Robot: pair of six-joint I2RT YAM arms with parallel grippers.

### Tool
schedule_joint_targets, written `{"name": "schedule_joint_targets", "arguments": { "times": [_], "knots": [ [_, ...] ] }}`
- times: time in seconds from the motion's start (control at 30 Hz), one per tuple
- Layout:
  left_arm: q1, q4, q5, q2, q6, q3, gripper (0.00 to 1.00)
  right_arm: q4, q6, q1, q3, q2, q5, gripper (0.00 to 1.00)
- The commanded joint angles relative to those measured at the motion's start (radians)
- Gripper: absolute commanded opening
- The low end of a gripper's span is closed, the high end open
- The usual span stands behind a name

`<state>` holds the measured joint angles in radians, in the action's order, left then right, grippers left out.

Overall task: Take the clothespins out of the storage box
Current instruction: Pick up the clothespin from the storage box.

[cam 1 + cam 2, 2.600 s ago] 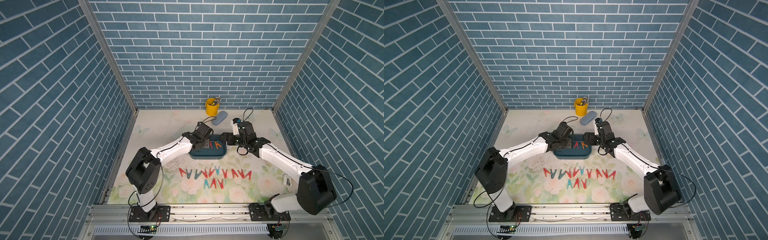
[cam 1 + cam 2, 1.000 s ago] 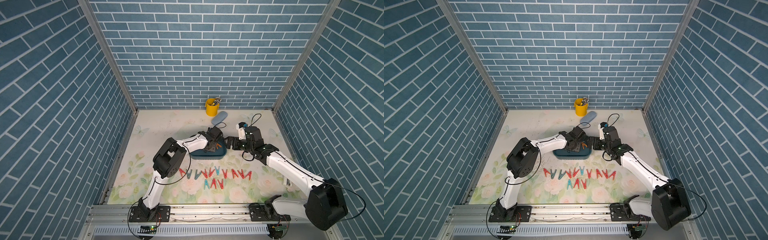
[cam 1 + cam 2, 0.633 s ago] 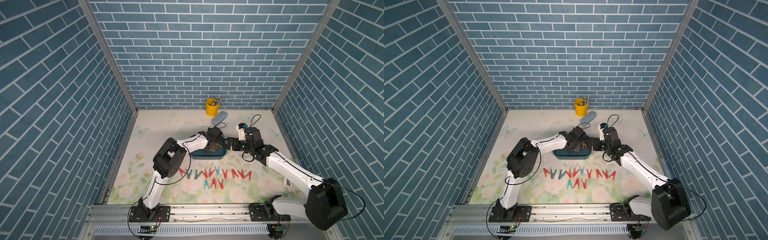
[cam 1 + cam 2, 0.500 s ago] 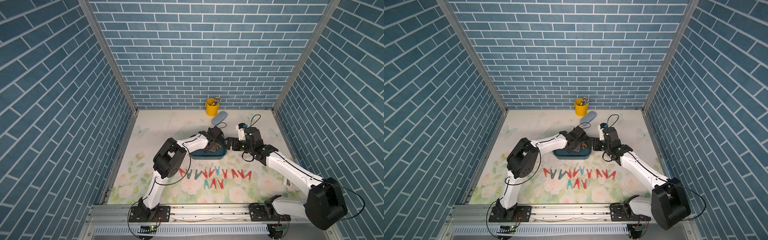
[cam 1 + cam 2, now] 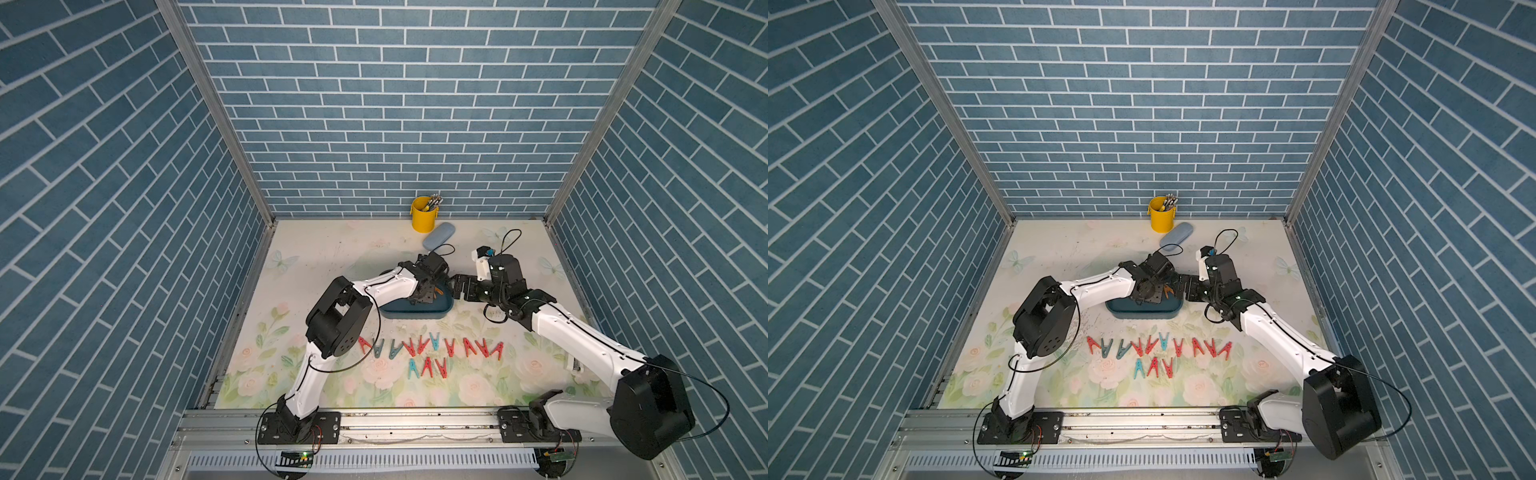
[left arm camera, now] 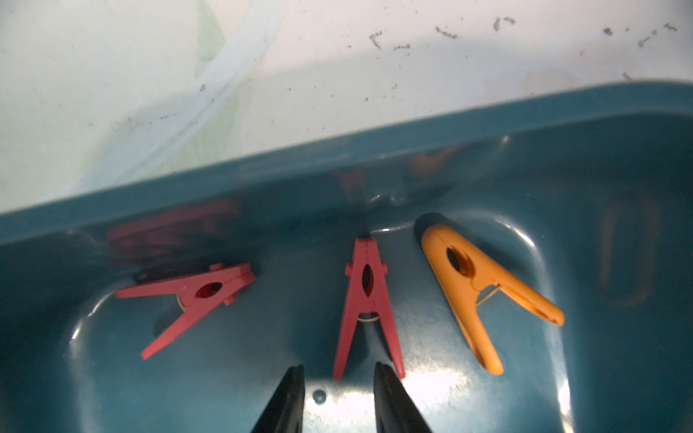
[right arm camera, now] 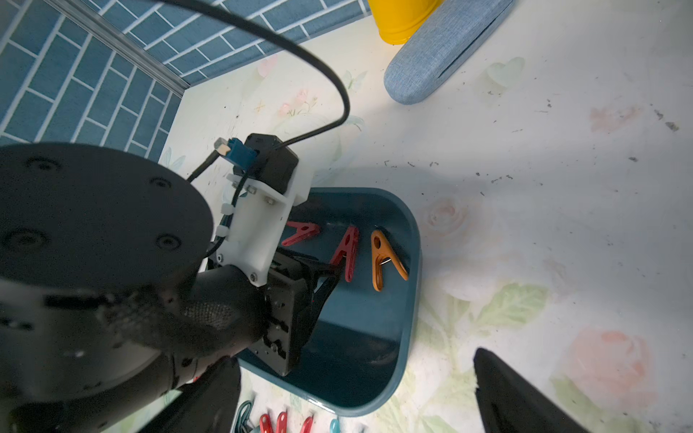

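At the centre of both top views the storage box (image 5: 415,314) sits on the floral mat (image 5: 332,253), and both arms reach over it from the lower left and lower right. The left gripper (image 6: 339,371) hangs low inside the box, its jaws partly apart and clasping nothing; in the left wrist view one leg of the middle red clothespin (image 6: 365,296) lies in the gap between the black fingertips (image 6: 290,393), apparently touching neither. A second red clothespin (image 6: 195,296) and the orange clothespin (image 6: 476,285) lie on the box floor to either side of it, all three apart. The right gripper (image 5: 456,286) hovers just beside the right end of the box, jaws spread wide and empty. Below the box in the frame, a long row of red and teal clothespins (image 5: 432,345) lies on the mat, with a short row of three (image 5: 427,368) beneath it. Toward the upper centre, the yellow bucket (image 5: 424,216) stands by the back wall; the light blue case (image 5: 438,241) lies just beside it.
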<state>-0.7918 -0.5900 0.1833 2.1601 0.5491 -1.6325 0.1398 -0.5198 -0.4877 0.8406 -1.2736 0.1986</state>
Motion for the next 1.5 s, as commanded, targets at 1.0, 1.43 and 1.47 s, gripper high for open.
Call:
{"name": "schedule_joint_targets", "arguments": {
  "times": [1.0,1.43,1.47],
  "knots": [
    [0.002,-0.01,0.035,-0.26,0.068,0.152,0.0,-0.096,-0.041,-0.003,-0.006,-0.012,0.077,0.99],
    [-0.048,-0.021,0.055,-0.627,0.197,0.537,0.0,-0.173,-0.053,-0.069,0.05,-0.125,0.11,0.99],
    [-0.062,-0.021,0.057,-0.655,0.212,0.568,0.0,-0.176,-0.053,-0.075,0.052,-0.133,0.11,0.99]
  ]
}}
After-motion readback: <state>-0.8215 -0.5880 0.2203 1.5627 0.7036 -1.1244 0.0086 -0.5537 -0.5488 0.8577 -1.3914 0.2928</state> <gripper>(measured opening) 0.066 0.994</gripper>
